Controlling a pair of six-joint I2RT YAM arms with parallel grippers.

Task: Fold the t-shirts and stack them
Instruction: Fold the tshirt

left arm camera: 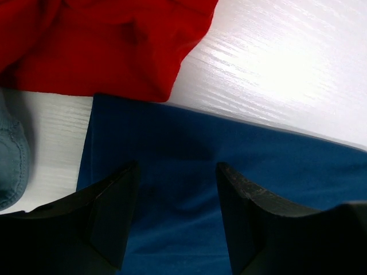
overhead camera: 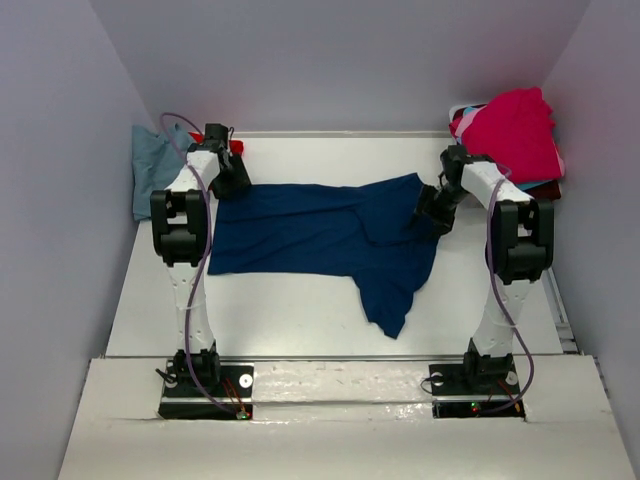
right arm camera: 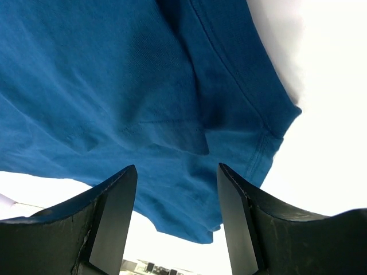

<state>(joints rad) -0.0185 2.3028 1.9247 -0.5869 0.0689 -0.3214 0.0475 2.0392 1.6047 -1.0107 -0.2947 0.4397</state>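
A navy t-shirt [overhead camera: 320, 235] lies spread across the middle of the white table, one part hanging toward the front at the right. My left gripper [overhead camera: 232, 178] hovers open over its far left corner; in the left wrist view the navy cloth [left arm camera: 229, 172] lies under the open gripper [left arm camera: 176, 172], nothing between the fingers. My right gripper [overhead camera: 432, 215] is open at the shirt's right edge; the right wrist view shows the gripper [right arm camera: 176, 172] open over a hemmed edge of the cloth [right arm camera: 114, 86]. A red t-shirt [left arm camera: 109, 46] lies beside the navy corner.
A dusty blue-grey tee [overhead camera: 155, 165] lies at the back left against the wall, its edge [left arm camera: 11, 160] near the left gripper. A pile of magenta and other tees [overhead camera: 515, 135] sits at the back right. White walls close in on both sides.
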